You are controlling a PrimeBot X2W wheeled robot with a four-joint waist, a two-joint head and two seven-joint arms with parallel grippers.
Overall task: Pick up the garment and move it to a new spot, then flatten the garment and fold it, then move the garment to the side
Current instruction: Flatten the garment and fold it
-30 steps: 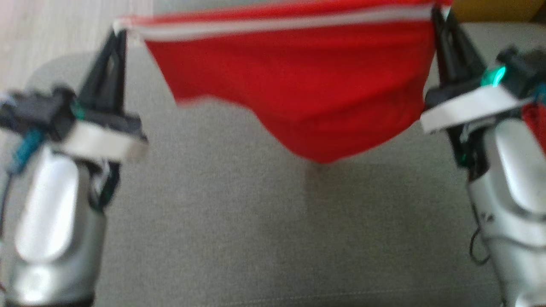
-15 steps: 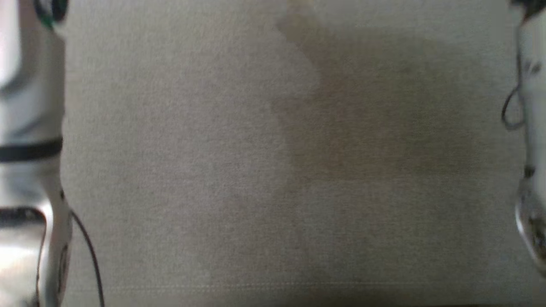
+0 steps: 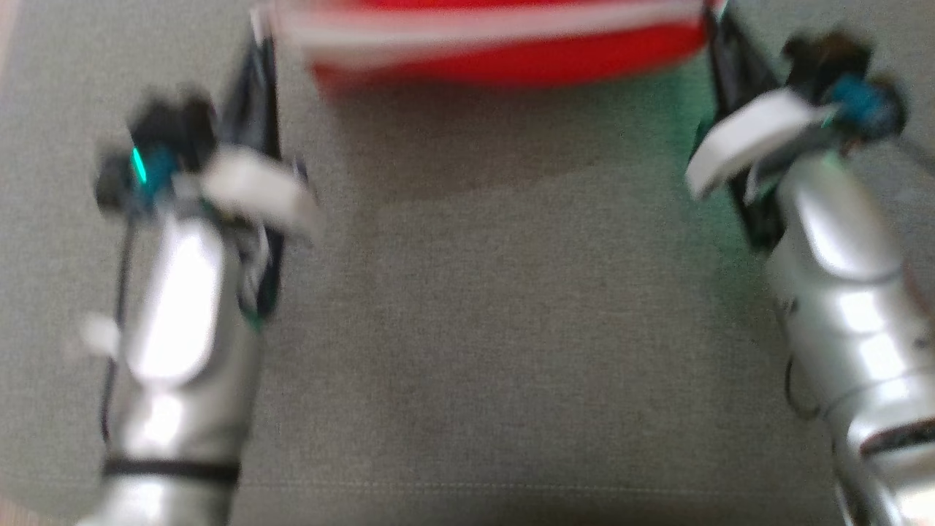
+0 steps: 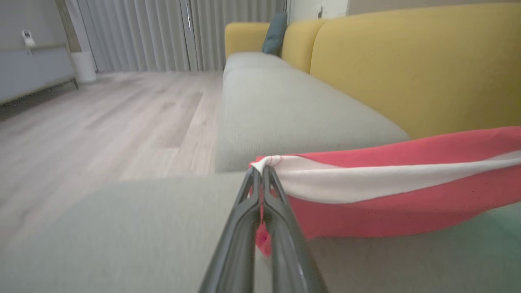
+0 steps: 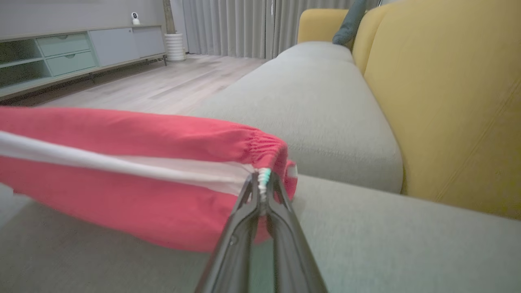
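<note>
The garment (image 3: 504,51) is red with a white stripe, stretched between my two grippers just above the grey sofa seat (image 3: 482,329). My left gripper (image 4: 260,171) is shut on the garment's (image 4: 386,195) left corner at the stripe's end. My right gripper (image 5: 262,177) is shut on the gathered elastic corner of the garment (image 5: 122,179). In the head view the left gripper (image 3: 259,33) stands at the upper left and the right gripper (image 3: 712,18) at the upper right, with the cloth's upper part cut off by the frame's top edge.
A yellow sofa backrest (image 4: 407,65) runs along the far side of the seat, with a dark cushion (image 4: 274,26) further down. Wooden floor (image 4: 101,118) lies past the seat's edge, with a low cabinet (image 5: 69,51) and curtains (image 5: 232,24) beyond.
The head camera has swung, so the whole picture shifted. Both grippers keep their hold on the garment, which now hangs lower, close over the seat.
</note>
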